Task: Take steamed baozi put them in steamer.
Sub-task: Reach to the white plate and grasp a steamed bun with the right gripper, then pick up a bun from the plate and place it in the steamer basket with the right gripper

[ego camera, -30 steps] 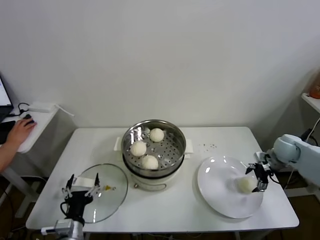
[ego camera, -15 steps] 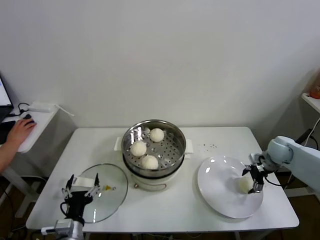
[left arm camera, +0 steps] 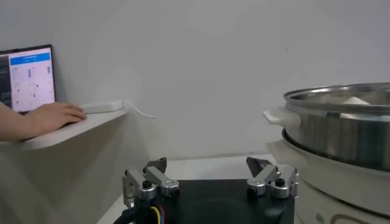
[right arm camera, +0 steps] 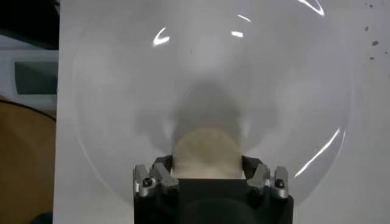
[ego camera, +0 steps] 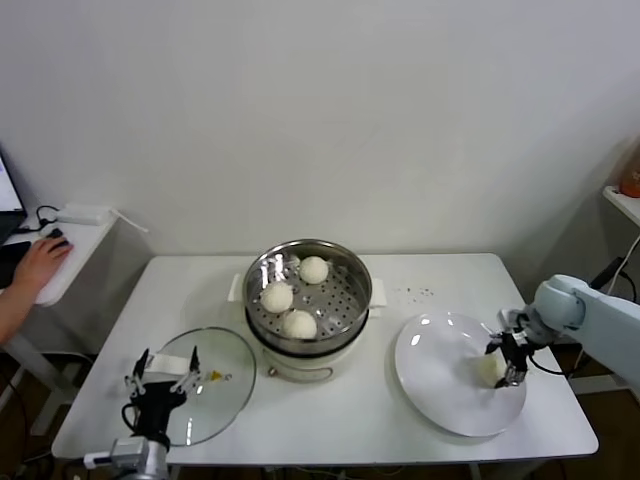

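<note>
The steamer (ego camera: 361,280), a shiny perforated basket on a white cooker base, stands mid-table and holds three steamed baozi (ego camera: 313,269), (ego camera: 277,297), (ego camera: 299,324). Another off-white baozi (ego camera: 488,369) lies on the white plate (ego camera: 440,390) at the right. My right gripper (ego camera: 504,364) is down over it. In the right wrist view the baozi (right arm camera: 205,151) fills the gap of the gripper (right arm camera: 206,165), with a finger pressed against each side, still resting on the plate (right arm camera: 122,91). My left gripper (ego camera: 160,381) idles open at the front left.
A round glass lid (ego camera: 218,388) lies flat under the left gripper (left arm camera: 207,165), beside the steamer (left arm camera: 341,122). A person's hand (ego camera: 38,262) rests on a side shelf at far left. Small crumbs (ego camera: 418,293) dot the table behind the plate.
The right gripper has shifted slightly inward over the baozi on the plate, and its fingers have closed in against the bun's sides. The left arm has not moved.
</note>
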`<state>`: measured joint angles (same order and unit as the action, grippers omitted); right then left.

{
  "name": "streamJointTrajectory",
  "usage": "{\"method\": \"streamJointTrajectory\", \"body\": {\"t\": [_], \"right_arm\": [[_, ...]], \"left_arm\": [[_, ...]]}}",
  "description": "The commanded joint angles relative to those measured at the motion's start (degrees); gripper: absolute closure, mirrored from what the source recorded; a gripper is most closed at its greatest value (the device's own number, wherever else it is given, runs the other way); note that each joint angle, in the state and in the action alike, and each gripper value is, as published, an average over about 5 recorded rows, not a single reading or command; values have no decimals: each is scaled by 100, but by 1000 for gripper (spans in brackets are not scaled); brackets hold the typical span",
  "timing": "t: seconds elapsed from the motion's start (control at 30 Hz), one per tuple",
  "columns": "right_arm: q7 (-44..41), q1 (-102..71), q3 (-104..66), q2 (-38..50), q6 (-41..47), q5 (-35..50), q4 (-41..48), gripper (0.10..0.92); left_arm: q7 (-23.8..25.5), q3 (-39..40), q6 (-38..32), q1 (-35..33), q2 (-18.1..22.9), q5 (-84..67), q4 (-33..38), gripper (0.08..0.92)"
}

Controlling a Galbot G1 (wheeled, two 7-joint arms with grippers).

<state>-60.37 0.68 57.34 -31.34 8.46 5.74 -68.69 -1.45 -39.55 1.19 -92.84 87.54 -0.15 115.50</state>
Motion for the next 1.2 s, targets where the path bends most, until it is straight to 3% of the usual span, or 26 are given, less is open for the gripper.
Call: {"method": "streamJointTrajectory", "body": {"t": [0.03, 0.33, 0.6, 0.97, 1.2], "right_arm": [[-7, 51, 2, -13, 26, 64, -34, 299], [4, 1089, 598, 33, 77, 547, -370, 312], [24, 3161, 2127, -258, 344, 2036, -802, 313], [56, 5304, 3739, -1700, 467, 3870, -791, 313], [89, 5465, 3900, -2591, 493, 4293, -596, 309]], "left_arm": [[-2, 14, -3, 11, 23, 8, -18, 177], [-8, 16, 2, 32, 26, -9, -19, 177], [-10, 87, 0, 53, 30, -14, -34, 177], [-8, 168, -10, 86, 22, -41, -28, 177], [-3, 198, -28, 80, 17, -78, 2, 177]]}}
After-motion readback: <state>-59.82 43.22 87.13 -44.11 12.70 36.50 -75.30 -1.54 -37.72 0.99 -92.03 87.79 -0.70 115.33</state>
